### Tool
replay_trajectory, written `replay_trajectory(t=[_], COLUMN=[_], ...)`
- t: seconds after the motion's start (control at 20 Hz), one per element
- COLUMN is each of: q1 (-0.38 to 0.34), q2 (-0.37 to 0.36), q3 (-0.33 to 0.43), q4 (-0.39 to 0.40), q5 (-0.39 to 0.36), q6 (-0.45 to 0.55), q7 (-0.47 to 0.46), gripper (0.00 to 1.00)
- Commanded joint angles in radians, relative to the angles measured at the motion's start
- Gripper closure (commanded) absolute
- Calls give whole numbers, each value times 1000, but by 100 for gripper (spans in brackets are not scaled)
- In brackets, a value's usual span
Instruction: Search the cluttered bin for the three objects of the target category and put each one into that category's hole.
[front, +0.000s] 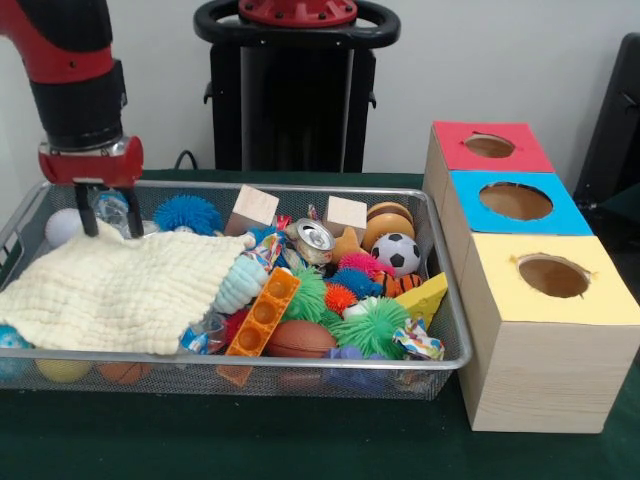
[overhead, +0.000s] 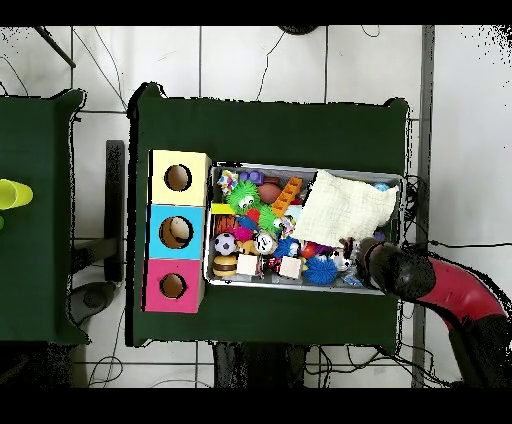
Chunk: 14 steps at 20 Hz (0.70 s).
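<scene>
Here the end effector (front: 112, 213) straddles a clear bottle (front: 110, 208) at the bin's (front: 452, 330) far left, grip unclear; thin plastic could slip, or the cloth (front: 115, 290) snag.

A silver wire basket (front: 455, 330) sits on a dark green table (front: 300, 440). Inside lie a pale yellow waffle-patterned cloth (front: 110, 290), a black-and-white football (front: 402, 253), a bright green spiky ball (front: 375, 325), a blue spiky ball (front: 187, 213), an orange brick (front: 263, 312) and a silver can (front: 314, 238). The pale wooden boxes have a red top (front: 490, 148), a blue top (front: 515, 203) and a yellow top (front: 555, 278). The arm (front: 70, 70) is red and black.
</scene>
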Motion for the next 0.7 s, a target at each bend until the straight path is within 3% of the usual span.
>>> replay_trajectory(t=[0.05,0.5,0.7], q1=[-23,-3,3], q2=[148,207,175], q3=[76,57,60], q4=[-90,-151,-144], q5=[-119,-160,-157], q6=[6,56,79], q7=[-177,-171,-164], gripper=[0,0,0])
